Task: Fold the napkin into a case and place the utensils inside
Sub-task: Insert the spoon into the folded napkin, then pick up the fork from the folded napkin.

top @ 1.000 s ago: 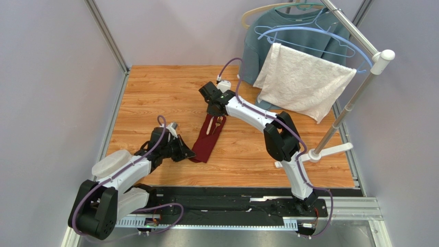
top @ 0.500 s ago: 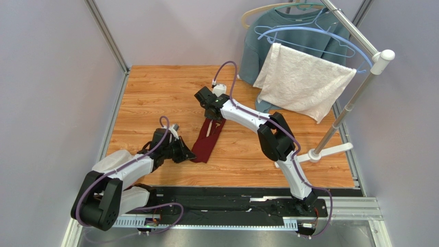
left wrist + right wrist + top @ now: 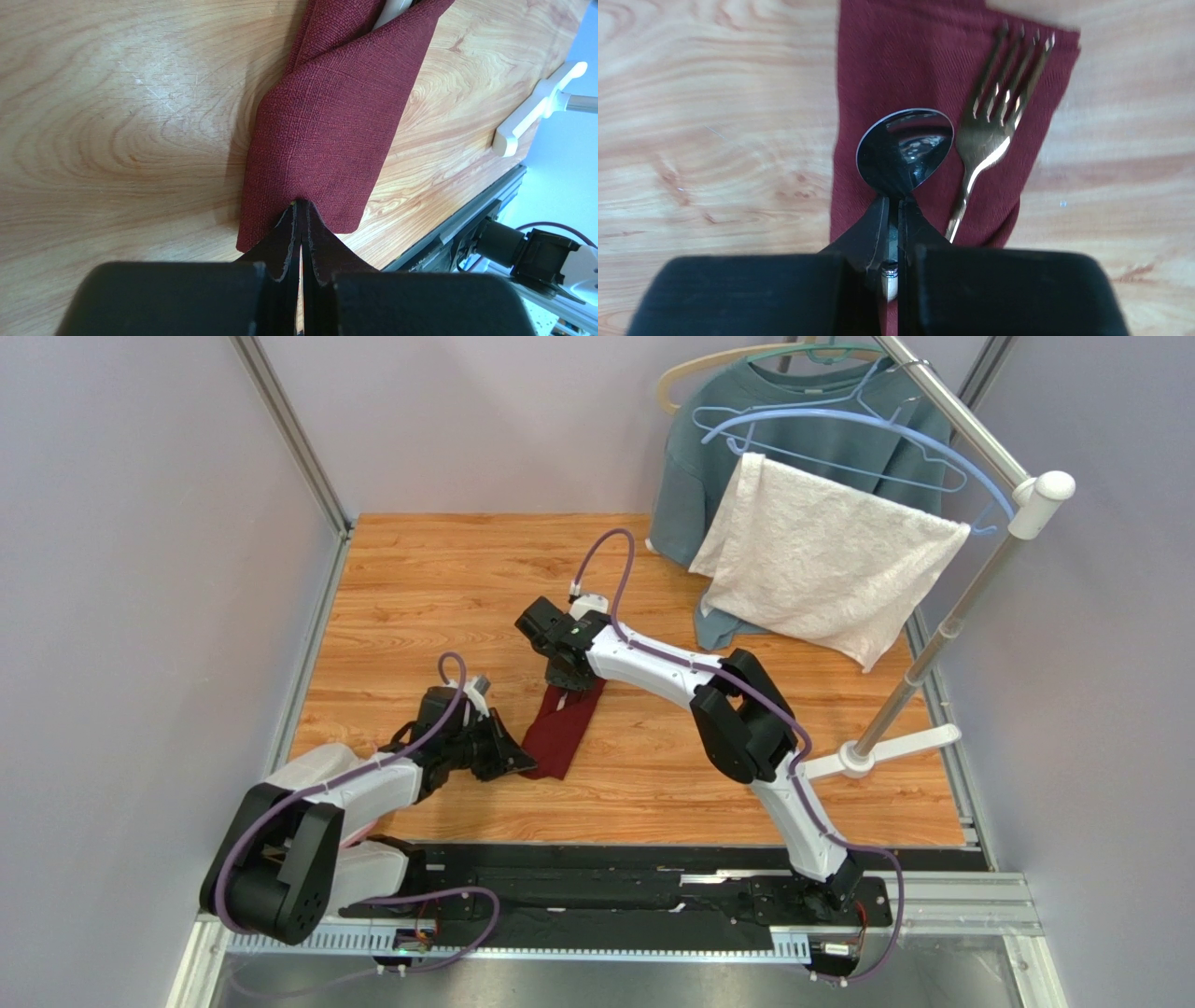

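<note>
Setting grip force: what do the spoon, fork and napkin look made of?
The spoon looks like polished steel: mirror reflections. The fork seems metal with a golden finish, perhaps plated. The napkin is maroon woven cloth: visible weave, soft folds.

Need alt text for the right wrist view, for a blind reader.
The right gripper pinches a silver spoon at its neck, bowl over the folded maroon napkin. A golden fork lies beside it on the cloth.

A grey-blue sweatshirt (image 3: pixel 713 441) and a white textured towel (image 3: pixel 821 567) are hung from a slanted silver metal rail (image 3: pixel 968 413) at the far right corner of a light wood-grain tabletop (image 3: pixel 421 602), where a white stand foot (image 3: pixel 905 745) is set
</note>
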Action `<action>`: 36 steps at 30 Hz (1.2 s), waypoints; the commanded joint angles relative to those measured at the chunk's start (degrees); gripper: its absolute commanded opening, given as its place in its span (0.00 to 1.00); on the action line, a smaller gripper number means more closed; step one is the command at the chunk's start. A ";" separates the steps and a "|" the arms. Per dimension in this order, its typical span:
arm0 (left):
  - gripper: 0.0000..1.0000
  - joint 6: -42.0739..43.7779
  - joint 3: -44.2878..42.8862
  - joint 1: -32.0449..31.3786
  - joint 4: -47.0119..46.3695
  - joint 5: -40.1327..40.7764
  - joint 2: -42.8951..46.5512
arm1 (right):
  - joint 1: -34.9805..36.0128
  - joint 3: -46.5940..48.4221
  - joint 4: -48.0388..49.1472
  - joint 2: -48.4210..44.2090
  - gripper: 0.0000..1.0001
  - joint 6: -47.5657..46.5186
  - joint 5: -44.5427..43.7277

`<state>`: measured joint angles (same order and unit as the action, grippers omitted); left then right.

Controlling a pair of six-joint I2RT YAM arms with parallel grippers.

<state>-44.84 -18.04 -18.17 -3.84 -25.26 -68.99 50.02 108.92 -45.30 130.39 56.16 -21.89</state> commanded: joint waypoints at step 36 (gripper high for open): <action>0.61 -6.22 -7.54 -5.10 4.98 -18.53 33.12 | 3.33 -48.86 9.41 -60.29 1.00 -19.35 -0.79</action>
<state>-44.21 -28.56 -19.68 7.33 -40.38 -38.61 53.25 72.36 -43.22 79.29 34.72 -29.67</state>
